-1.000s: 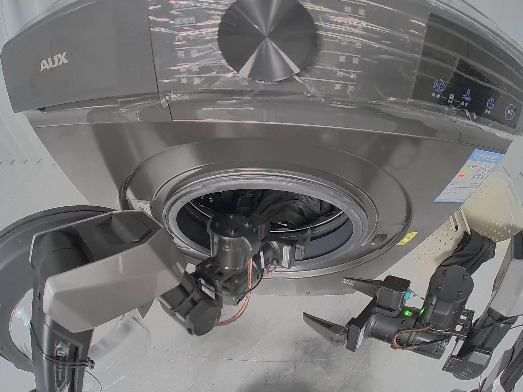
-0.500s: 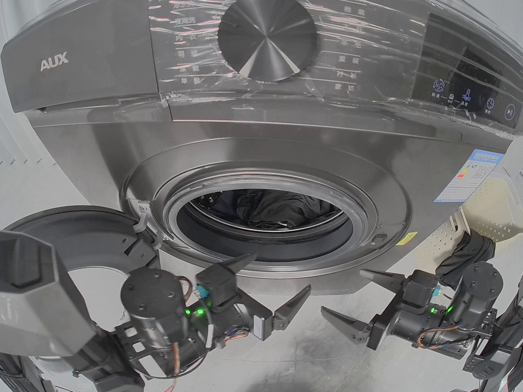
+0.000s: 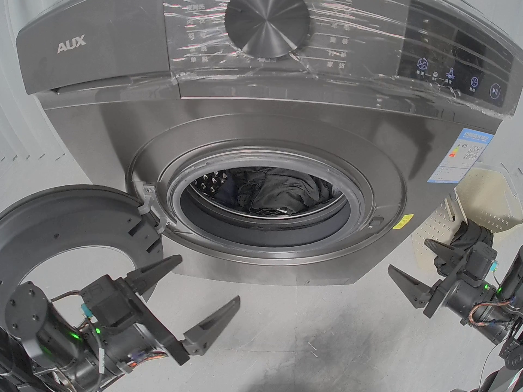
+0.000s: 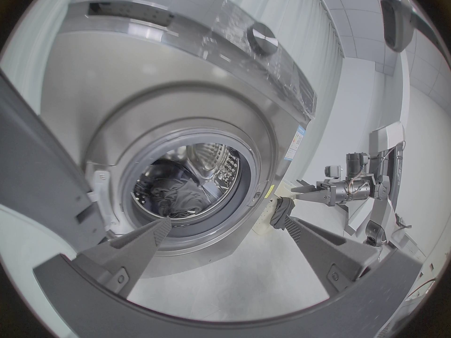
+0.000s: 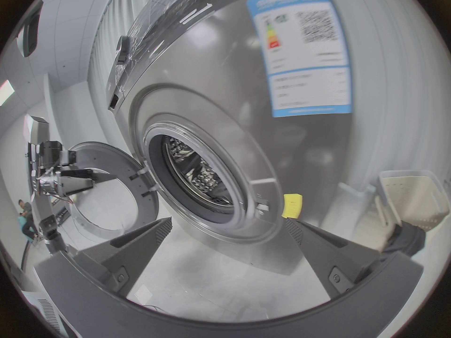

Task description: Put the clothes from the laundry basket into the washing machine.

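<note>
Left arm has pulled out of the washer (image 3: 272, 121) mouth and moved up, in front of the open door (image 3: 71, 219). The right arm has swung away from the opening toward the basket (image 3: 487, 200). The head camera also shifted slightly.

Task things: dark clothes (image 3: 272, 191) lie in the drum. One dark garment (image 3: 468, 238) hangs over the basket rim, just right of the washer.

Risks (judgement):
- The garment is draped on the rim, so a low or off-centre grasp could catch the perforated basket wall and drag or tip the basket.
- A loose pinch could let cloth trail and drop on the floor (image 3: 305, 328), or snag on the door seal on the way in.
- The left arm sits close to the door, and a careless swing could knock it toward the opening.

Pose:
- Left gripper (image 3: 209, 279) is at left with jaws wide apart, empty, pointing toward the washer front.
- Right gripper (image 3: 407, 254) is low at right with jaws apart, empty, just beside the garment. It is aimed at the washer's lower corner, not at the basket, so it needs to turn before grasping.
</note>
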Robot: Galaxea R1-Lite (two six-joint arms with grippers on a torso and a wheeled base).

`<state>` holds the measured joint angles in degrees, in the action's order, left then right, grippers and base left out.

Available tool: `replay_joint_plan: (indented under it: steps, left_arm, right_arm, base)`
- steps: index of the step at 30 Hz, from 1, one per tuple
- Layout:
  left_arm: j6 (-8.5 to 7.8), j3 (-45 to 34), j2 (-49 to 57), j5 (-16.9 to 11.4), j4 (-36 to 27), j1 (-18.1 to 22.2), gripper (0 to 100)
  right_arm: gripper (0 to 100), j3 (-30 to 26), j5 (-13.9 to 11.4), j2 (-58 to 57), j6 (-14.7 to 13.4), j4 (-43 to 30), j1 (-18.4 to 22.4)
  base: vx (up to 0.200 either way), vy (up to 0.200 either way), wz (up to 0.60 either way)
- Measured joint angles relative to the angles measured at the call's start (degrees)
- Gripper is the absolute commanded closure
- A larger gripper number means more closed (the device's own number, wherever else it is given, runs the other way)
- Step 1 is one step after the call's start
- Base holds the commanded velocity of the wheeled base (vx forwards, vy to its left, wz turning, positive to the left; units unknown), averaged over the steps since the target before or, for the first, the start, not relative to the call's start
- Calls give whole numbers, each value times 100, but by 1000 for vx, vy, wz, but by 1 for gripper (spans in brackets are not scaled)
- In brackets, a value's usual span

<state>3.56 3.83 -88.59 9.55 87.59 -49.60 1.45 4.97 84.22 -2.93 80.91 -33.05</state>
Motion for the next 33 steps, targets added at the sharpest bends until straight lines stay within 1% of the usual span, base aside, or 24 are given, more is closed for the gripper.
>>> replay_joint_plan:
  steps: [2, 4, 5, 7, 8, 10, 13, 16, 17, 20, 24, 30, 33]
  left_arm:
    - [0, -129, 226, 20, -37, 84, 0]
    - [-11, -210, 457, 35, -140, 179, 0]
    - [-20, -226, 563, 41, -206, 226, 0]
    - [-33, -257, 830, 50, -441, 330, 0]
    - [-37, -260, 953, 52, -569, 379, 0]
    - [-50, -278, 1318, 50, -1041, 479, 0]
    - [-56, -282, 1894, 39, -1777, 628, 0]
    - [-59, -286, 2581, 11, -2669, 884, 0]
    - [-56, -286, 2800, 0, -2916, 975, 0]
    - [-50, -284, 3523, -63, -3655, 1303, 0]
    - [-55, -284, 4490, -229, -4637, 1869, 0]
    - [-63, -284, 5969, -644, -6367, 2973, 0]
    - [-105, -284, 6721, -945, -7273, 3513, 0]
  right_arm:
    - [0, -20, 6, -252, 52, -299, 168]
    - [0, -35, 13, -597, 127, -794, 339]
    - [0, -38, 13, -728, 151, -986, 384]
    - [0, -41, 33, -1190, 211, -1629, 519]
    - [0, -41, 50, -1389, 227, -1908, 574]
    - [0, -44, 104, -1899, 263, -2570, 709]
    - [0, -44, 167, -2601, 304, -3387, 889]
    - [0, -49, 217, -3378, 336, -4147, 1158]
    - [0, -49, 227, -3611, 344, -4347, 1258]
    - [0, -49, 246, -4387, 361, -4990, 1619]
    - [0, -46, 260, -5432, 377, -5875, 2065]
    - [0, -41, 241, -6802, 379, -7131, 2697]
    - [0, -41, 178, -7338, 368, -7473, 2935]
  base:
    - [-200, 0, 0]
    - [-200, 0, 0]
    - [0, 0, 0]
    - [0, 0, 0]
    - [-200, 0, 0]
    - [-200, 0, 0]
    - [0, 0, 0]
    - [-200, 0, 0]
    - [0, 0, 0]
    - [0, 0, 0]
    - [0, 0, 0]
    - [0, 0, 0]
    - [0, 0, 0]
